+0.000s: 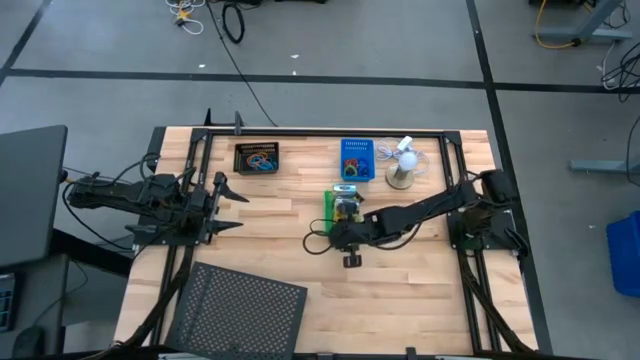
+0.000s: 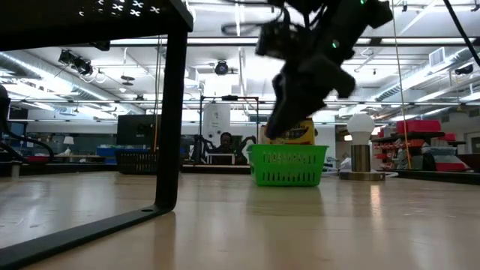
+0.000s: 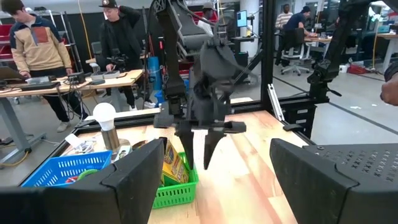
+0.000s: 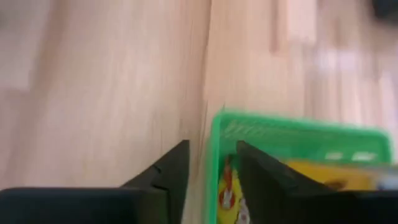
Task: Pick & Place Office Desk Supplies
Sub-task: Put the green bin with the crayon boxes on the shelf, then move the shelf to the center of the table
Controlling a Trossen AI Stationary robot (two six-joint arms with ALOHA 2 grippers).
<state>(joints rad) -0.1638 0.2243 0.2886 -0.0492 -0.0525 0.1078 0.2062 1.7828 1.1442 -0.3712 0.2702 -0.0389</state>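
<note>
Office supplies sit along the desk's (image 1: pixel 270 300) far side: the black bin (image 1: pixel 257 158) with coloured loops, then the blue bin, with the green bin (image 1: pixel 334 203) holding the yellow crayon box (image 3: pixel 173 165) in front of it. The left hand (image 1: pixel 238 206) waits spread at left. The right hand (image 3: pixel 199 151) hangs over the green bin, fingers slightly parted, empty.

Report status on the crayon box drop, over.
Right gripper open, empty, above green bin. Yellow crayon box sits in that bin. Left gripper open, parked left side. Nothing in the way.
</note>
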